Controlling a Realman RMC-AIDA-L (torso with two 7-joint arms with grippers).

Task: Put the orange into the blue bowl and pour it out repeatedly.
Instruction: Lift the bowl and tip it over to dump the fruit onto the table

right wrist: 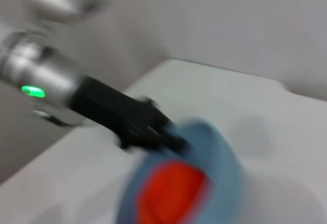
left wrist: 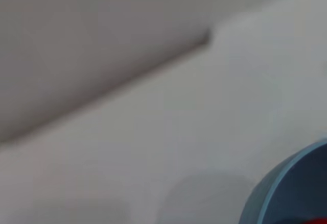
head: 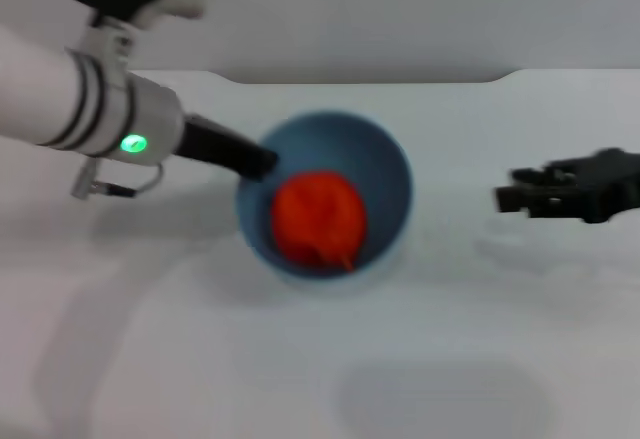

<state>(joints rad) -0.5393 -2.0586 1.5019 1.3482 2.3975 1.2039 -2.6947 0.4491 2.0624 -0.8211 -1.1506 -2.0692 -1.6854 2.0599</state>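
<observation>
Nearest the robot, the white tabletop [head: 300,379] lies bare and pale, with a soft shadow on it. Just beyond sits the action: the blue bowl [head: 385,174] is tipped toward the robot, mouth open to the head camera, and the orange [head: 318,221] is inside it, resting against the low side of the wall with its stem nub pointing down (a bright red-orange lump, hard to miss). The left gripper [head: 258,161] has the bowl by the rim on the robot's left side: its dark fingers are closed on that edge, one tip showing inside the bowl just beside the fruit. The right wrist view confirms it, with the black fingers [right wrist: 153,132] pinched on the rim and the orange [right wrist: 171,196] directly below them in the bowl [right wrist: 225,168]. The left wrist view catches only a slice of the bowl's rim [left wrist: 276,188] and a sliver of red. Off to the robot's right, the right gripper [head: 510,199] hangs over the tabletop, well apart from the bowl, holding nothing; whether its fingers are apart or together, I cannot tell. Farthest back, the tabletop's rear edge meets the grey wall [head: 400,19].
</observation>
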